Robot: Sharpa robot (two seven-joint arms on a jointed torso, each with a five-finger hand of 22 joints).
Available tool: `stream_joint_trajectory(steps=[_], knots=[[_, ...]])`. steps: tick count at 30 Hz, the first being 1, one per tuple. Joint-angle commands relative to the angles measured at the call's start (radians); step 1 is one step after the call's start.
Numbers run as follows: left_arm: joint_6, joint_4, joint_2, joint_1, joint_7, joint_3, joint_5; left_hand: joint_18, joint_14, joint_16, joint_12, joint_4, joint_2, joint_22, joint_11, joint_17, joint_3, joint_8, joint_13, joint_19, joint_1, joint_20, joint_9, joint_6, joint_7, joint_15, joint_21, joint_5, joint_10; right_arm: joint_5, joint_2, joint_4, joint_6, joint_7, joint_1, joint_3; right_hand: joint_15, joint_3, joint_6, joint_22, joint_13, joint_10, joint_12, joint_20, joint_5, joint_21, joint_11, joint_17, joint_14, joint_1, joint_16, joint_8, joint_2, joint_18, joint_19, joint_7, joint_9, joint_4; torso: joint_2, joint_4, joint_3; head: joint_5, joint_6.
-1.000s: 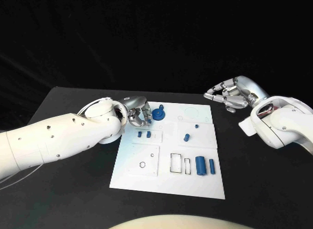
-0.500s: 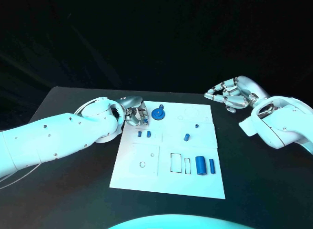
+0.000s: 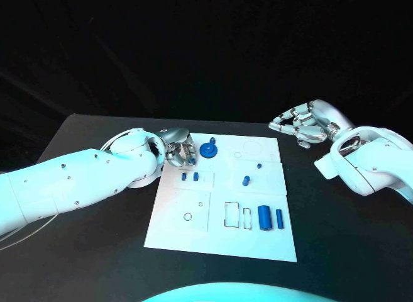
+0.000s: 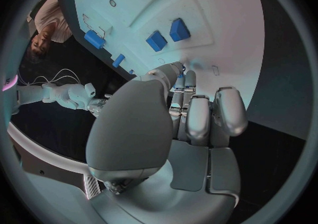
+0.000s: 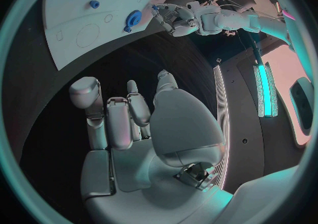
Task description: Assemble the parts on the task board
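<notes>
- Since a second ago my left hand (image 3: 181,151) has drawn slightly back from the blue round part (image 3: 209,150), fingers curled, holding a small blue piece
- Part sits on the task board (image 3: 222,242)'s far edge
- Right hand (image 3: 303,126) hangs empty, half-curled, but seating isn't finished

Robot lab — black table (image 3: 97,189), white task board (image 3: 188,233).

Black worktop (image 3: 88,251) under it all, and the white task board (image 3: 193,236) lies flat on its middle, small blue parts (image 3: 265,218) resting across the board.
</notes>
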Motion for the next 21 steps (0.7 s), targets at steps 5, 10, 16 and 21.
stream_joint_trajectory(steps=[5,10,16,21], knots=[[0.03,-0.005,0.01,-0.001,0.0,-0.001,0.005,-0.019,0.006,0.0,-0.006,-0.001,0.0,0.001,-0.002,-0.001,0.006,-0.005,0.0,0.008,-0.008,0.0,-0.002,0.006,-0.001,-0.001,0.006,-0.005,0.008,-0.005,0.001,0.002,0.003,0.005,-0.001,0.0,-0.005,-0.006,0.004,0.001,0.001,0.0,0.004,-0.003,0.001,-0.002,-0.002,0.0,0.032,0.0,-0.001,0.005,0.013,0.017,-0.002,-0.006,0.001,-0.002,0.0,0.0001,-0.0004,0.0,-0.002],[0.04,-0.006,0.011,-0.001,-0.003,-0.002,0.005,-0.019,0.005,-0.001,-0.006,-0.001,0.0,0.0,-0.002,-0.003,0.006,-0.005,0.0,0.008,-0.009,0.0,-0.002,0.007,-0.002,-0.001,0.006,-0.006,0.008,-0.005,0.001,0.002,0.003,0.005,-0.001,0.0,-0.005,-0.006,0.004,0.001,0.001,0.0,0.004,-0.003,0.001,-0.002,-0.002,0.0,0.032,0.0,-0.001,0.005,0.013,0.017,-0.002,-0.006,0.001,-0.002,0.0,0.0009,-0.0001,0.0,-0.004],[0.049,-0.006,0.011,-0.001,-0.006,-0.003,0.005,-0.019,0.006,0.001,-0.007,-0.002,0.0,0.001,-0.002,0.0,0.006,-0.005,0.0,0.008,-0.009,0.0,-0.002,0.007,-0.002,-0.001,0.006,-0.006,0.009,-0.005,0.001,0.003,0.003,0.005,-0.001,0.0,-0.005,-0.006,0.004,0.001,0.001,0.0,0.004,-0.003,0.001,-0.002,-0.002,0.0,0.032,0.0,-0.001,0.005,0.013,0.017,-0.002,-0.006,0.001,-0.002,-0.001,0.0004,-0.0004,0.0,-0.005],[0.051,-0.005,0.011,-0.001,-0.009,-0.003,0.005,-0.019,0.006,0.0,-0.008,-0.002,0.001,0.002,-0.003,-0.002,0.007,-0.005,0.0,0.008,-0.01,0.0,-0.003,0.008,-0.002,-0.002,0.007,-0.007,0.01,-0.005,0.001,0.003,0.003,0.005,-0.001,0.0,-0.005,-0.006,0.004,0.001,0.001,0.0,0.004,-0.003,0.001,-0.002,-0.002,0.0,0.032,0.0,-0.001,0.005,0.013,0.017,-0.002,-0.006,0.001,-0.002,0.0,0.0002,-0.0004,0.001,-0.007]])
